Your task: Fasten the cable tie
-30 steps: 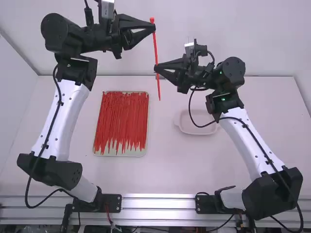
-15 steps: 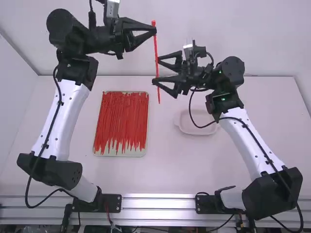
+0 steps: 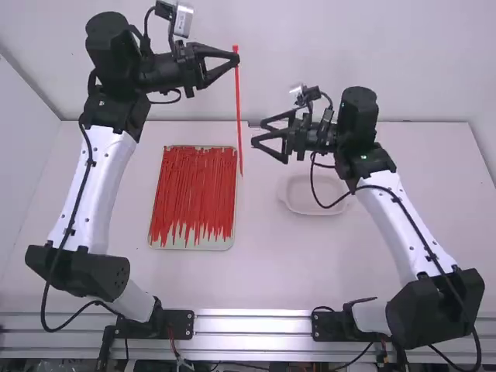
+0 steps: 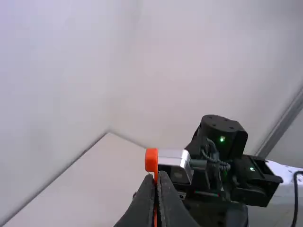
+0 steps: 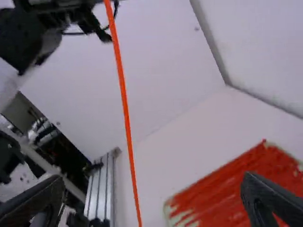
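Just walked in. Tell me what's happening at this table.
The left claw is shut on the head end of one red cable tie, holding it so it hangs straight down above the table. The right claw is open beside the strap, apart from it. The tie is not looped yet. More red ties lie in a tray, with a white dish nearby.

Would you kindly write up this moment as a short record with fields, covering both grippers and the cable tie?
left gripper: shut on the cable tie just below its head, raised high above the table
cable tie: red, hanging nearly straight down, lower end free
right gripper: open, beside the tie's lower half, not touching it
tray: on the table, holding spare ties
dish: white, on the table
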### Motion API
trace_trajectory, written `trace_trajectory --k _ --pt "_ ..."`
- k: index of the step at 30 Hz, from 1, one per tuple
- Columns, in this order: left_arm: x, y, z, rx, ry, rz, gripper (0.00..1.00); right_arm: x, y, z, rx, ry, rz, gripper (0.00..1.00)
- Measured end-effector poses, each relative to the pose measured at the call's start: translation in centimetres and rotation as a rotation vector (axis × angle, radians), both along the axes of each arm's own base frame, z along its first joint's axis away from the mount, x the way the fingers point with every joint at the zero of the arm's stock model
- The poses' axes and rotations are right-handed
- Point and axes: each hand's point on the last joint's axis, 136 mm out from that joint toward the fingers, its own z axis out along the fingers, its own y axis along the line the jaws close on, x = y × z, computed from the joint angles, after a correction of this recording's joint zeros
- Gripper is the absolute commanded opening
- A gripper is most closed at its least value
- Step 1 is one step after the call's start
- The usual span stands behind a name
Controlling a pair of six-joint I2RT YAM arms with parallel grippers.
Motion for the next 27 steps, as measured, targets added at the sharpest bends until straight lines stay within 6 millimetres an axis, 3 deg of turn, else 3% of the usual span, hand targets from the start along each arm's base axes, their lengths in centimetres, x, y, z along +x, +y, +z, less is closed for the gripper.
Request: trace_trajectory --k 5,12,14,20,22,27 --pt "0.4 0.2 -0.8 0.016 0.016 0.021 0.02 -0.7 0.3 -1.2 -0.045 -0.111 0.036 0.99" --pt "1.6 0.1 -2.8 0.028 0.094 0.021 0.02 -0.2 0.2 -0.1 -0.063 -0.519 0.063 0.99" --pt "2.3 0.1 -4.2 0.035 0.149 0.025 0.02 0.2 -0.2 0.5 -0.071 -0.677 0.059 0.99" --pt "3.1 0.2 -5.4 0.041 0.2 0.035 0.02 1.5 -1.8 0.9 -0.122 -0.953 0.032 0.99" --pt "3.4 1.1 -5.9 0.041 0.237 0.056 0.02 2.1 -2.8 0.8 -0.162 -1.1 0.022 0.99" --pt "3.9 2.3 -6.8 0.044 0.289 0.087 0.02 2.3 -3.1 0.8 -0.205 -1.311 0.04 0.99"
